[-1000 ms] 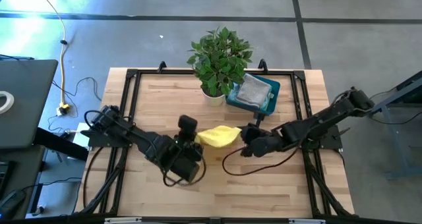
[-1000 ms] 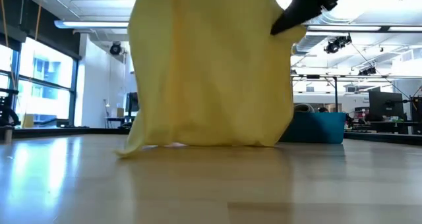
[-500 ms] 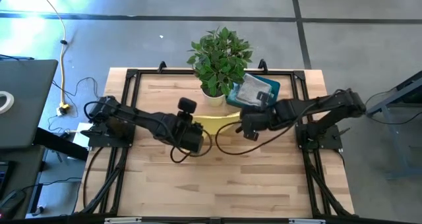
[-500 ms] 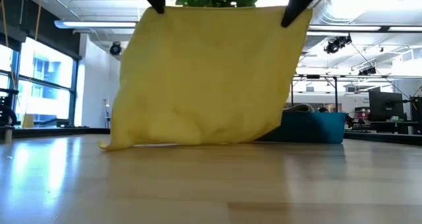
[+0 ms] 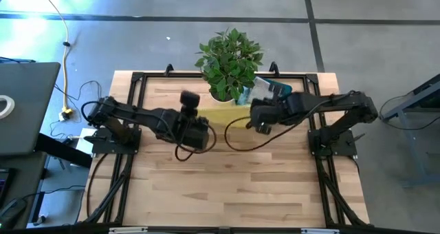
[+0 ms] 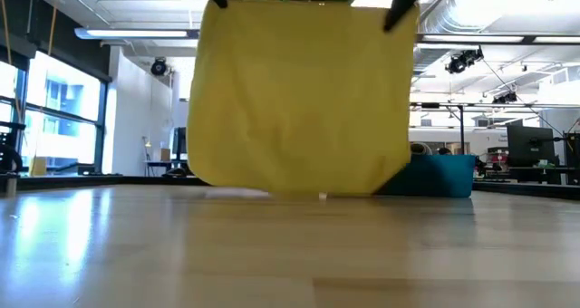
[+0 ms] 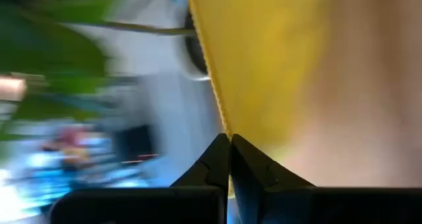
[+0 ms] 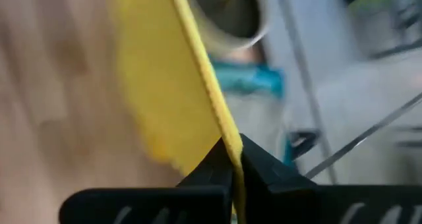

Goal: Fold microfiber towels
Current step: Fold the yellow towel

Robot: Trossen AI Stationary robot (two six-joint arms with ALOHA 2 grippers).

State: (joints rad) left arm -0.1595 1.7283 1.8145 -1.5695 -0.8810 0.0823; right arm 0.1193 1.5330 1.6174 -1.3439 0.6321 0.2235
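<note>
We hold the yellow towel (image 6: 304, 100) up by its two top corners, left gripper (image 7: 229, 159) and right gripper (image 8: 232, 163) each with jaws clenched on one corner; it hangs in front of the plant (image 5: 229, 58), its lower edge near the tabletop (image 5: 240, 186). We judge no fold is made yet. The bin (image 6: 439, 175) holds a grey cloth (image 5: 263, 91); other towels stay hidden.
</note>
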